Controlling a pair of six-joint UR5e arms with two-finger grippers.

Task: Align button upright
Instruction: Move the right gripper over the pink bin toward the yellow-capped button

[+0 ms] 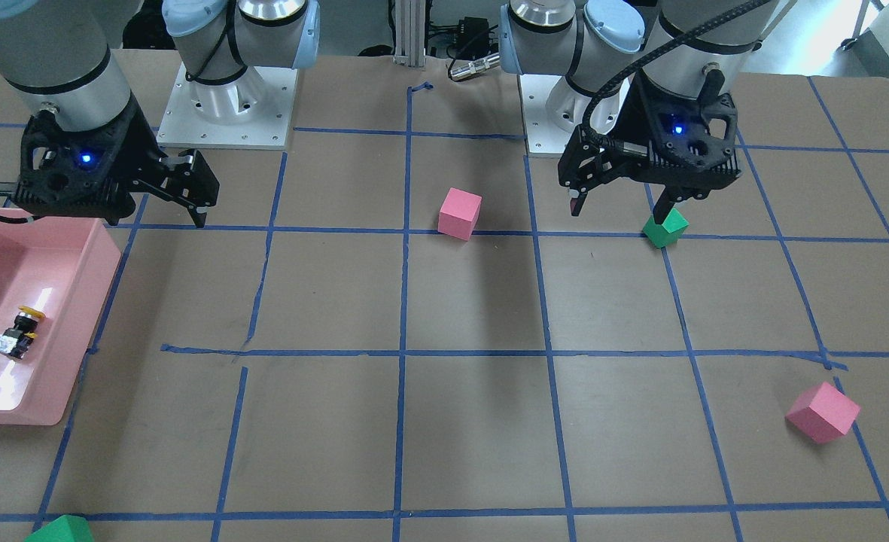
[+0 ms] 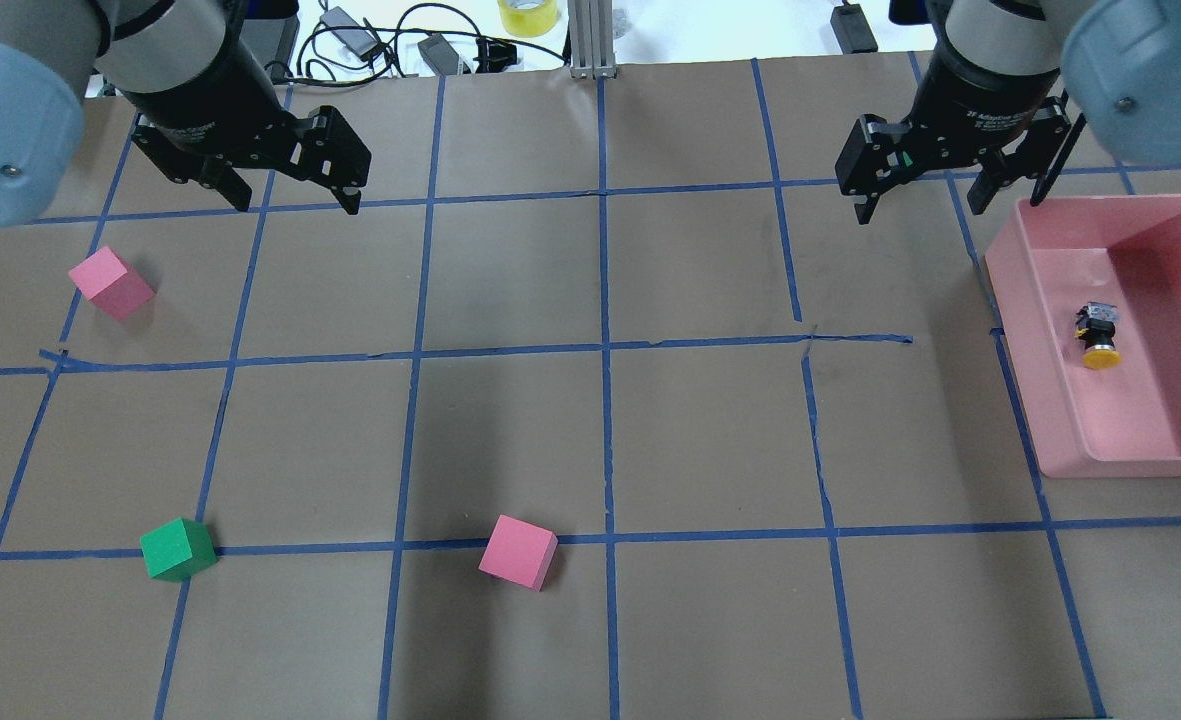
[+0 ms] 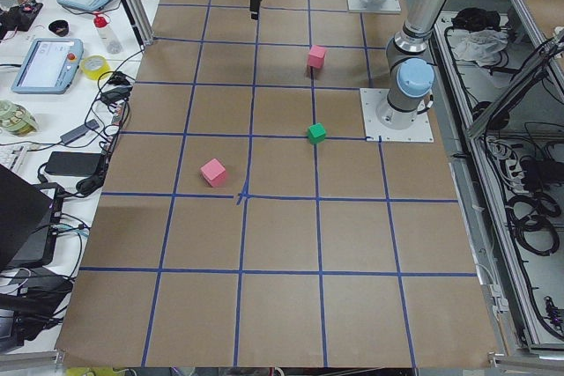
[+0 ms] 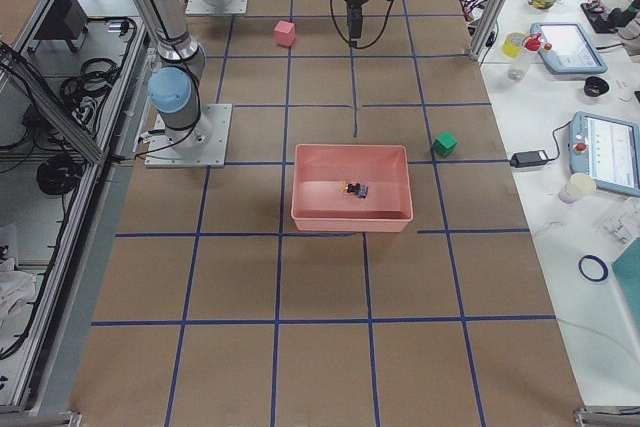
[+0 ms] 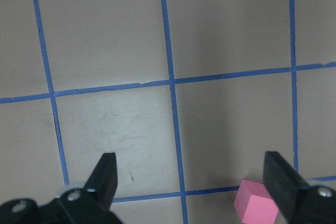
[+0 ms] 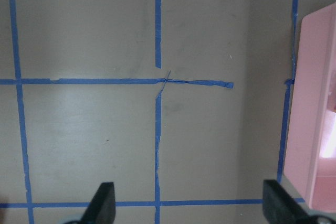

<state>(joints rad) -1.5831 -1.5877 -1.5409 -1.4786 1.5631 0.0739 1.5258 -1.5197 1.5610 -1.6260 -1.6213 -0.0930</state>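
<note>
Brown table [image 2: 510, 420]: left gripper [image 2: 295, 198] and right gripper [image 2: 920, 205] hover pointing down over its far side, jaws wide, empty. Button [image 2: 1098, 335] lies sideways in pink bin [image 2: 1050, 400].

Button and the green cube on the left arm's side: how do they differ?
The button lies on its side in the pink tray; the green cube sits on the table. The button is smaller, yellow-capped on black; the cube is plain green. Neither is gripped.
</note>
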